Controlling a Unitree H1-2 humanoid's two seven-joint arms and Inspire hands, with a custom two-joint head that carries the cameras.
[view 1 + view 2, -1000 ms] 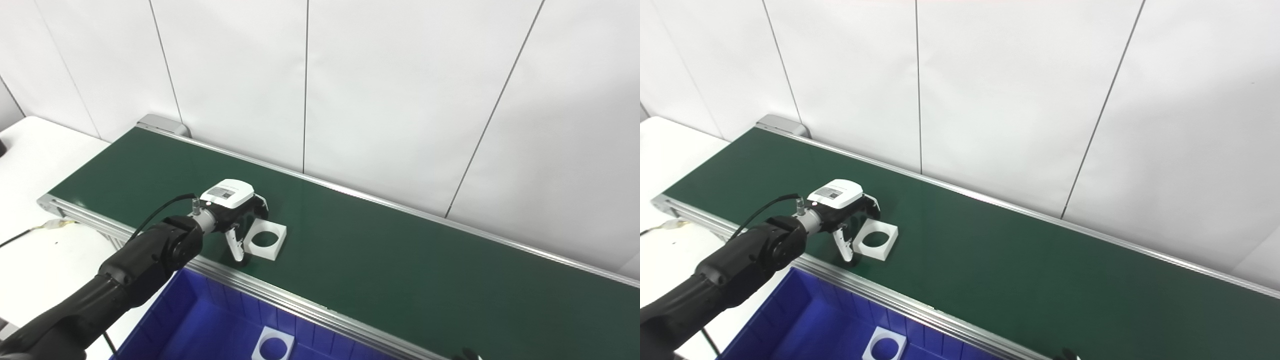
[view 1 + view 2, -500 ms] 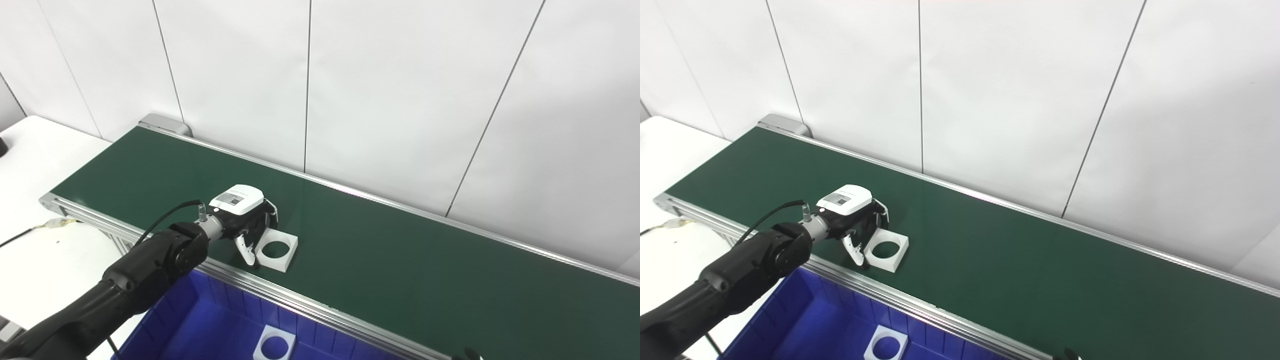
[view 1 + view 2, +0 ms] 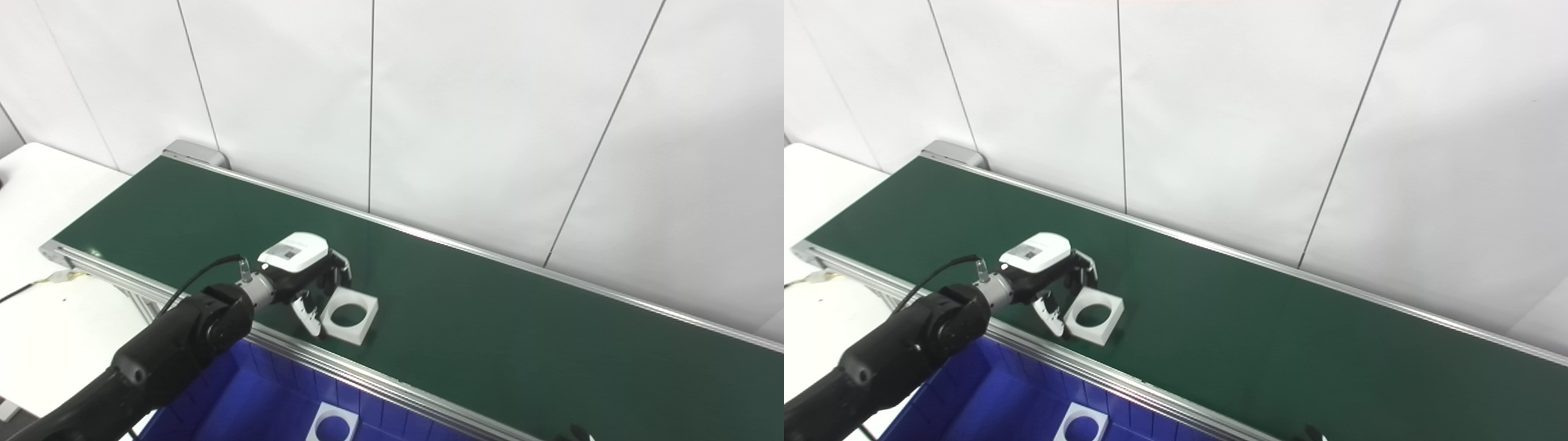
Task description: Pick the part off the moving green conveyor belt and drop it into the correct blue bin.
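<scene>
A white square part with a round hole [image 3: 369,306] lies flat on the green conveyor belt [image 3: 490,331], near its front rail. My left hand [image 3: 303,275] is low over the belt at the part's left edge. Its fingers [image 3: 340,275] reach past the far-left corner and the thumb [image 3: 309,312] points down at the near-left side. The fingers are apart and I see no closed hold on the part. The hand also shows in the right eye view [image 3: 1047,275]. Only a dark tip of my right hand [image 3: 574,433] shows at the bottom edge.
A blue bin [image 3: 269,398] stands below the belt's front rail, with another white square part [image 3: 349,414] in it. A white table [image 3: 37,184] lies to the left with a cable on it. A white panel wall runs close behind the belt.
The part has travelled to the right along the belt. My left hand has moved right with it, staying at its left edge with the fingers apart.
</scene>
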